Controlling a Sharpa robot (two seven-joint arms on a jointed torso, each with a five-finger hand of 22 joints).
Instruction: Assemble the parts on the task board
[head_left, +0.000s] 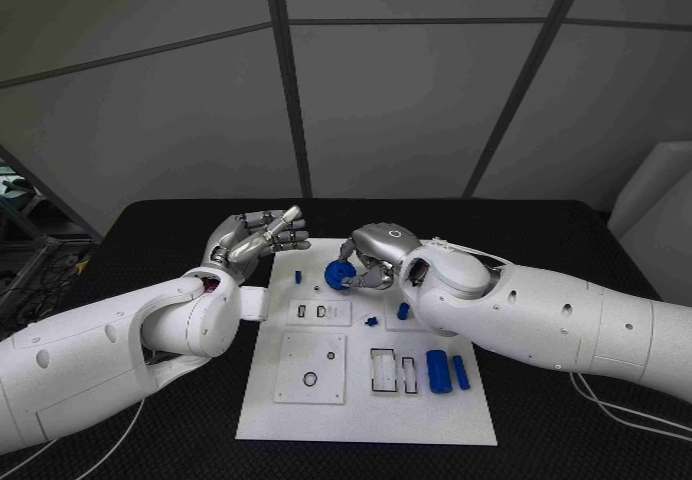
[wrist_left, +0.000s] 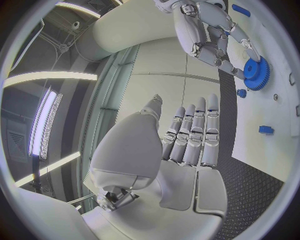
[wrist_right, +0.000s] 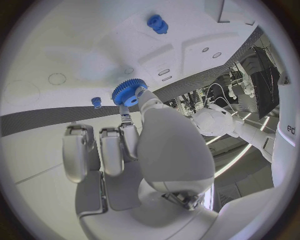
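Note:
The white task board (head_left: 368, 405) lies in the middle of the black table. My right hand (head_left: 372, 255) hovers over the board's far end and pinches a blue gear (head_left: 340, 275) between thumb and fingertips. The right wrist view shows the gear (wrist_right: 128, 91) at the fingertips of that hand (wrist_right: 137, 150), close above the board. My left hand (head_left: 260, 238) is raised beside the board's far left corner, fingers straight, holding nothing. In the left wrist view my left hand (wrist_left: 190, 135) is empty, and the right hand (wrist_left: 212, 30) grips the gear (wrist_left: 255, 73).
On the board are a small blue peg (head_left: 299, 275), two small blue pieces (head_left: 371, 322) (head_left: 402, 311), two blue cylinders (head_left: 437, 371) (head_left: 460, 372) beside rectangular slots, and a black ring (head_left: 310, 379). The black table (head_left: 159, 240) surrounds the board.

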